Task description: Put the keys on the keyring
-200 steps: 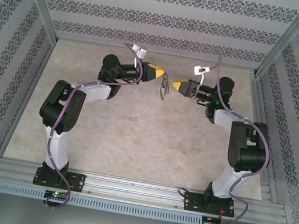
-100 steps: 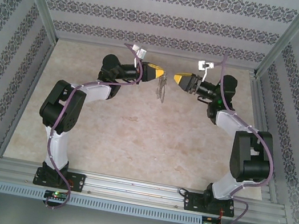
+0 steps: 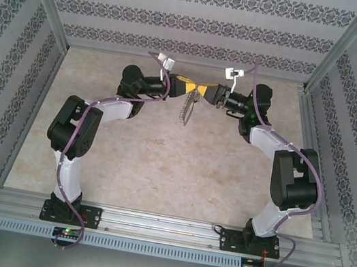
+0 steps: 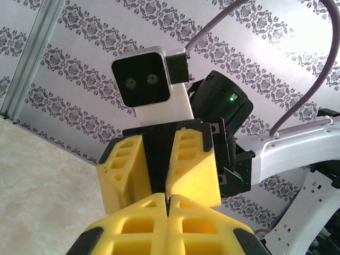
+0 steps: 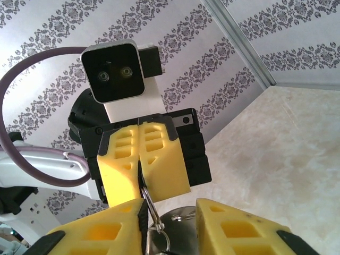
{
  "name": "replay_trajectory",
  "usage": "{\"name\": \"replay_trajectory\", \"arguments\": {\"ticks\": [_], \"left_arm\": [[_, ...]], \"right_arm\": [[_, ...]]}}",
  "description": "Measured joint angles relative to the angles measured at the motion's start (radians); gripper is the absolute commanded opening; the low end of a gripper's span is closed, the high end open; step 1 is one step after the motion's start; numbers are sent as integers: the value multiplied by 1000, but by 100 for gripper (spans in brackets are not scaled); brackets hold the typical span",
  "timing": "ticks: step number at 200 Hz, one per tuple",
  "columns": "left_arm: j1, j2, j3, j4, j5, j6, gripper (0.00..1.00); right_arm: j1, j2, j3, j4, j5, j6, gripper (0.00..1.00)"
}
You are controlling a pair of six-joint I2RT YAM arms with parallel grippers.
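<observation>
- Patterned wallpaper walls (image 3: 184, 20) close in a pale, stone-look table (image 3: 158, 171). The two arms meet in the air above its far half, about midway between its left and right edges.
- The keyring (image 3: 185, 110) hangs there clear of the table, dangling below the meeting fingertips.
- It is probably light, hard, smooth metal. The loop should be stiff, while the chain is limp and free to swing and twist at any nudge.
- The best hold is likely across the flat faces of the loop, which would fix its angle. A pinch on the chain or a thin link leaves everything below it free to turn.
- The key is tiny and I cannot pick it out among the hanging metal. Its short blade would slip easily, so the plastic head looks like the better place to grip.
- The left gripper (image 5: 139, 170) has its yellow fingers pressed together. A thin wire ring (image 5: 153, 209) comes out from between their tips, so it is pinching the keyring by that ring.
- The right gripper (image 5: 170, 212) is spread partway, with a finger on either side of the keyring's hanging parts. The wire ring lies close to one inner face, but I cannot tell whether it touches. Nothing looks clamped.
</observation>
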Motion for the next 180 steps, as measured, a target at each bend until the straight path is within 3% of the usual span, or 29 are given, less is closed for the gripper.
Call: {"name": "replay_trajectory", "arguments": {"ticks": [42, 126, 153, 180], "left_arm": [[2, 0, 0, 0, -5, -3, 0], [2, -6, 2, -31, -10, 38, 0], [1, -60, -20, -146, -27, 132, 23], [2, -161, -61, -280, -55, 245, 54]], "right_arm": [[2, 0, 0, 18, -16, 8, 0], [1, 0, 1, 44, -32, 21, 0], [2, -15, 0, -5, -18, -5, 0], [1, -68, 0, -131, 11, -81, 0]]}}
